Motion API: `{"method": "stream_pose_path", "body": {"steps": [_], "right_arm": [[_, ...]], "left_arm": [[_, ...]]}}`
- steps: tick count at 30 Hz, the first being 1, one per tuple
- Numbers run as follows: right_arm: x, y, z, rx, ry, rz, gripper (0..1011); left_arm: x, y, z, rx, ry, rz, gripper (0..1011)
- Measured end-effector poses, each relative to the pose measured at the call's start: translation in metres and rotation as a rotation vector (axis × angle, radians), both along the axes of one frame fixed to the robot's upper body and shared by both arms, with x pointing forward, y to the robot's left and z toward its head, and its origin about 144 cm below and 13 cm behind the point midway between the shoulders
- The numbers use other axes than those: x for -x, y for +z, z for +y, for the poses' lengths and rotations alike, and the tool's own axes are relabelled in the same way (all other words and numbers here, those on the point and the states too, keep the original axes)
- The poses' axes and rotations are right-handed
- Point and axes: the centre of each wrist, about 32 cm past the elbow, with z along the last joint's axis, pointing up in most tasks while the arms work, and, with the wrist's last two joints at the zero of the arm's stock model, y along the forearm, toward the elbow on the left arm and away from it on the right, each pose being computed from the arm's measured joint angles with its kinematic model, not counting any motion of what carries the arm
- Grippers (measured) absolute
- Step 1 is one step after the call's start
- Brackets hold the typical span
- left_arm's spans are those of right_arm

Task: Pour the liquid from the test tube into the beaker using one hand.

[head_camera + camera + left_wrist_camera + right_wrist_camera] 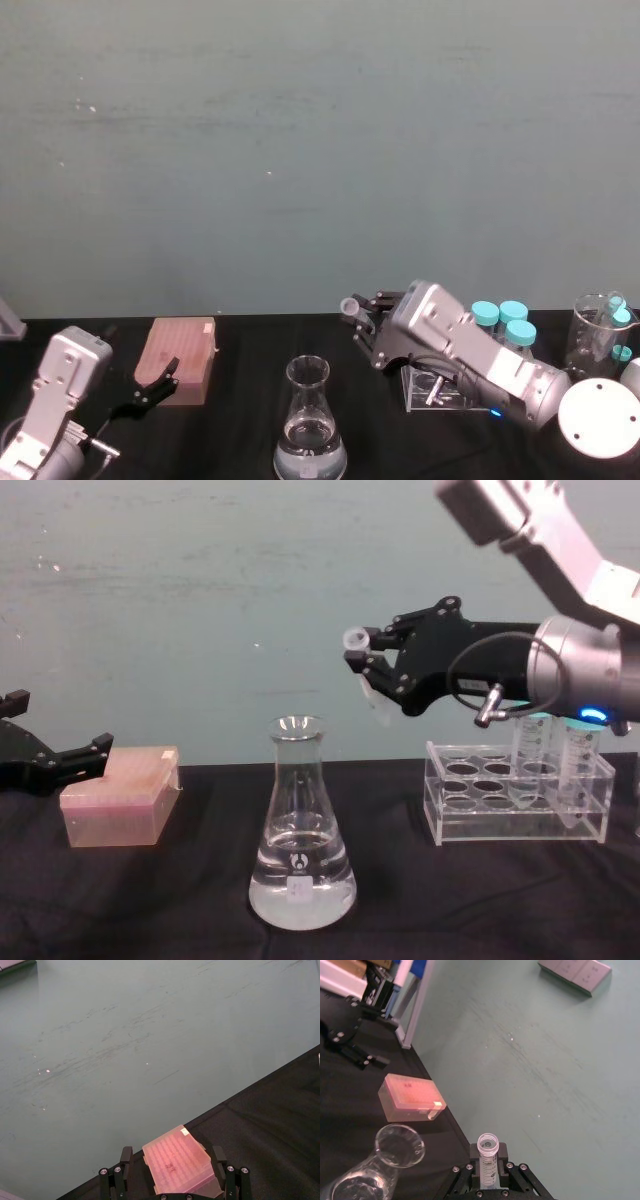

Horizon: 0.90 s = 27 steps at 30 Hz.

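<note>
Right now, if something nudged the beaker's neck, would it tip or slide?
Likely hard to tip: the beaker has a wide base with liquid pooled low. Its smooth glass probably slides on the black table rather than toppling, and could crack if it fell.

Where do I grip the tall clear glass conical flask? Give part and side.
Probably the narrow neck of the flask, just under the flared lip, coming level from the robot's left: it stands upright, its base is wide, and the right gripper holds the small clear test tube above its right.
</note>
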Motion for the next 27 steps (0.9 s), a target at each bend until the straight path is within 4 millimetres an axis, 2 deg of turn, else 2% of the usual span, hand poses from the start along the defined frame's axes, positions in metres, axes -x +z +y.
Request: {"method": "stream_pose_path", "body": {"steps": [10, 27], "right_arm": [[0.0071, -0.0046, 0.0091, 0.111, 0.032, -0.103, 194], [0.0071, -0.0055, 0.0107, 0.22, 0.057, -0.2, 194]], "left_arm": [[0.0, 0.0, 0.0, 0.0, 0.0, 0.0, 1000], [0.0, 0.0, 0.0, 0.0, 0.0, 0.0, 1000]]}}
